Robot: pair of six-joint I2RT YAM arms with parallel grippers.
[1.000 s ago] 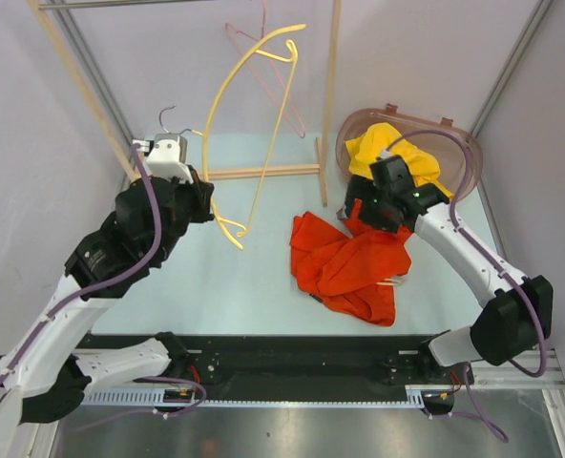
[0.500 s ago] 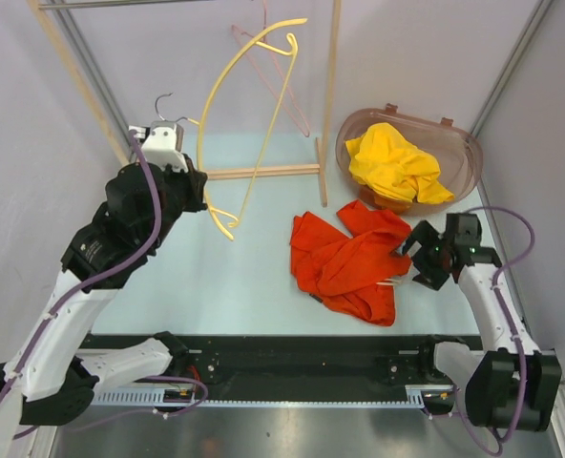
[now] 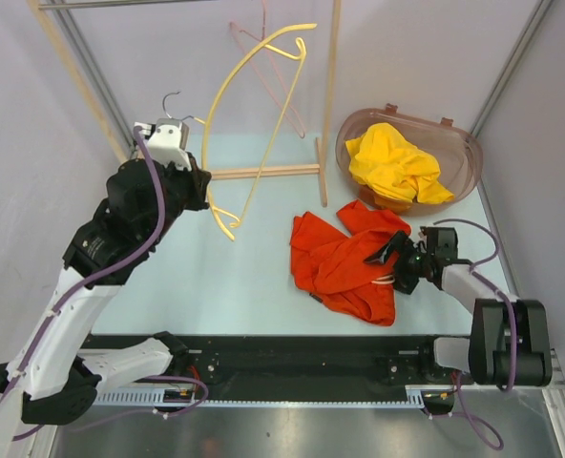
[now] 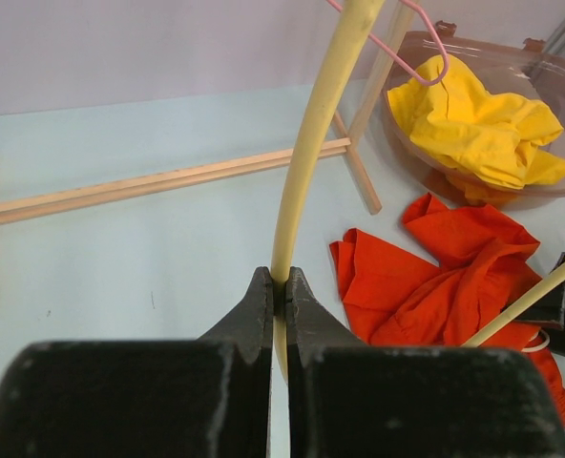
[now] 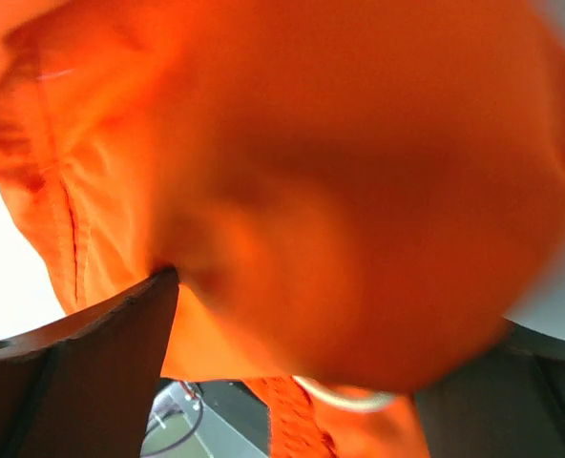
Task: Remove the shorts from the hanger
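Observation:
The orange-red shorts (image 3: 345, 262) lie crumpled on the table, off the hanger. My right gripper (image 3: 394, 263) is low at their right edge, open, its fingers wide apart with orange cloth (image 5: 340, 172) bulging between them and a pale drawstring (image 5: 349, 396) below. The yellow shorts (image 3: 397, 164) lie in the brown basket (image 3: 459, 143). My left gripper (image 3: 206, 196) is shut on the thick curved shoulder of the bare yellow hanger (image 3: 240, 91), held up in front of the rack. In the left wrist view the jaws (image 4: 282, 291) pinch the hanger's shoulder (image 4: 306, 162).
A wooden rack has a base bar (image 3: 263, 172) and an upright (image 3: 332, 86) at the back centre. A thin pink hanger (image 3: 275, 72) hangs from it. A small wire hook (image 3: 171, 100) shows by the left wrist. Walls close in left and right.
The right arm has left the basket, swung down to the table and reached in to the orange-red shorts' right edge. The left arm lifted slightly with the yellow hanger.

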